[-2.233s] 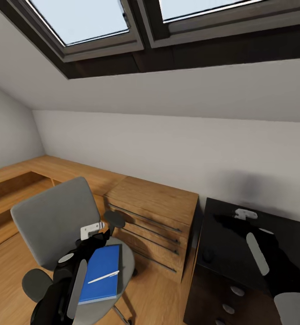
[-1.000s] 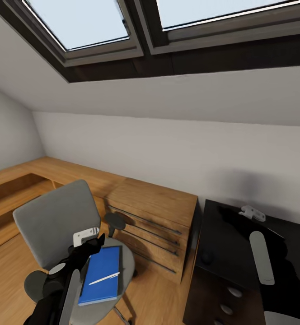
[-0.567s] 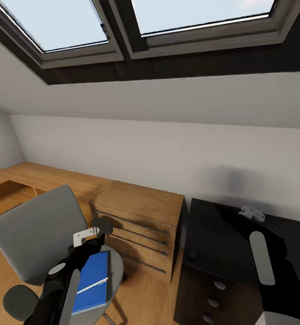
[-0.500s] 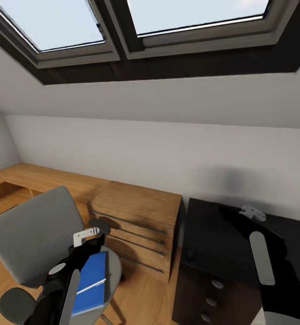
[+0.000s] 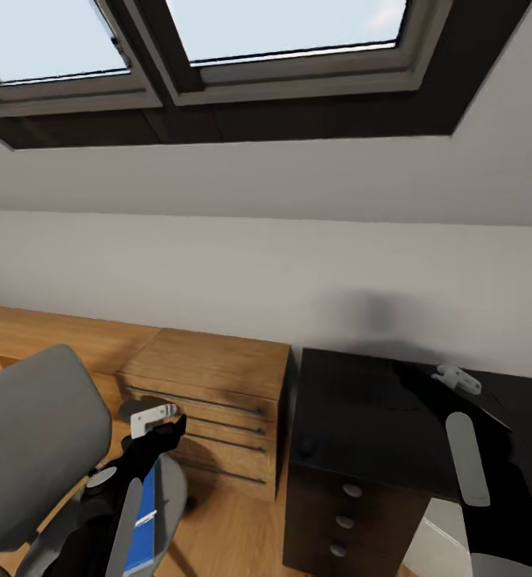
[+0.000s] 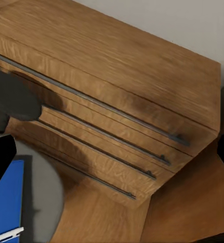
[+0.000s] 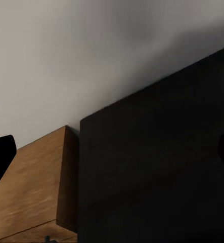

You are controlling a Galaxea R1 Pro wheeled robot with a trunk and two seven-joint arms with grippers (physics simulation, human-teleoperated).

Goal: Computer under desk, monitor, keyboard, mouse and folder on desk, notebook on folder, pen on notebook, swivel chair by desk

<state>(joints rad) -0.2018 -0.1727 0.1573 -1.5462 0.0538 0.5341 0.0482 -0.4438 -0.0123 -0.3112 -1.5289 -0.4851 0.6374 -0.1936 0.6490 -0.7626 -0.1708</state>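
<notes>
**Surveying workspace mid-task: folder and pen on chair, desk largely unfilled**

1. Left gripper (image 5: 163,423), black with a white bracket: fingers spread wide at the edges of the left wrist view, nothing between them. It hangs facing the dresser's drawers, with the blue item off to the lower left of its view.
2. Flat blue folder (image 5: 144,525): lies on the seat, partly hidden by the left arm. Whether a notebook sits on it cannot be told. Not yet moved to the desk.
3. Thin pale pen (image 5: 146,519): rests across the blue cover, so it is on the chair rather than on a desk stack.
4. Grey upholstered swivel chair (image 5: 34,449): stands in front of the dresser, well apart from the desk. Positioning judged outstanding.
5. Right gripper (image 5: 452,377), same make: fingers wide in the right wrist view, empty, poised over the desk top.
6. Glossy black desk with round-knobbed drawers (image 5: 354,401): the stretch in view carries no monitor or keyboard. A small dark rounded lump (image 5: 304,445) near the front corner may be the mouse; too dark to confirm.
7. Light wooden dresser with long bar handles (image 5: 210,377): just beside the desk; no part in the task.
8. White sloped wall (image 5: 266,264) and skylights (image 5: 290,28): backdrop.

Judgement: early stage; folder, notebook, pen and chair steps all left.
</notes>
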